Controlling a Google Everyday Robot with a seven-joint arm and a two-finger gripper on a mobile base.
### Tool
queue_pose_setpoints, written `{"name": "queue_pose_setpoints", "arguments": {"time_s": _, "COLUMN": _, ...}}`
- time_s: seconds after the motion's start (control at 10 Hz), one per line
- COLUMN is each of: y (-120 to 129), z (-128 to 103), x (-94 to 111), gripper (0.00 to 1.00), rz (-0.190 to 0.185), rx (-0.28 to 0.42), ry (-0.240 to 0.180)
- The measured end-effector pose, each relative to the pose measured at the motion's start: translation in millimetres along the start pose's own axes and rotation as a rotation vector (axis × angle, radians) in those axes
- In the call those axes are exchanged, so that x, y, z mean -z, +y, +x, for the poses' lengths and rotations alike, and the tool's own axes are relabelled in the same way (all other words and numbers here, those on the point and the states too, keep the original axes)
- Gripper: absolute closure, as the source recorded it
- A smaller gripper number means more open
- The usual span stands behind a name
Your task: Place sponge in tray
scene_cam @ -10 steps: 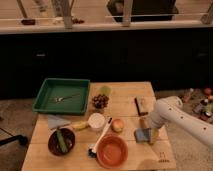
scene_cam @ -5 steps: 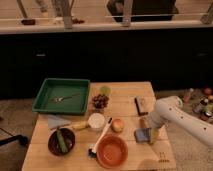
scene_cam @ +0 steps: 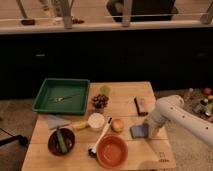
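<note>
The gripper is low on the right of the frame, right beside the sponge on the table. Its tip is hard to see, so I cannot tell if it holds the sponge. The tray sits well apart, upper left.

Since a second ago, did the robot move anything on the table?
Yes, the sponge moved slightly. The gripper stays low right by the sponge on the right side of the table. The sponge lies slightly further back and left than it was, and the tray sits unmoved at the back left.
</note>
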Motion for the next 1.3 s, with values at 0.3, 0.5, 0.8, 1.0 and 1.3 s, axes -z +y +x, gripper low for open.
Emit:
{"name": "queue_pose_setpoints", "arguments": {"time_s": 0.3, "y": 0.1, "z": -0.3, "x": 1.6, "gripper": 1.0, "rz": -0.002, "rx": 0.001, "ry": 0.002}}
{"name": "queue_pose_setpoints", "arguments": {"time_s": 0.5, "y": -5.3, "z": -0.9, "x": -2.1, "gripper": 1.0, "rz": -0.008, "rx": -0.007, "ry": 0.037}}
{"name": "queue_pose_setpoints", "arguments": {"time_s": 0.8, "y": -1.6, "z": 0.4, "x": 0.6, "gripper": 1.0, "rz": -0.014, "rx": -0.007, "ry": 0.038}}
{"name": "queue_pose_setpoints", "arguments": {"time_s": 1.0, "y": -3.7, "z": 2.3, "x": -2.4, "gripper": 1.0, "rz": -0.023, "rx": -0.017, "ry": 0.056}}
{"name": "queue_pose_setpoints", "arguments": {"time_s": 1.3, "y": -1.7, "z": 2.0, "x": -0.1, "gripper": 1.0, "rz": -0.03, "rx": -0.015, "ry": 0.06}}
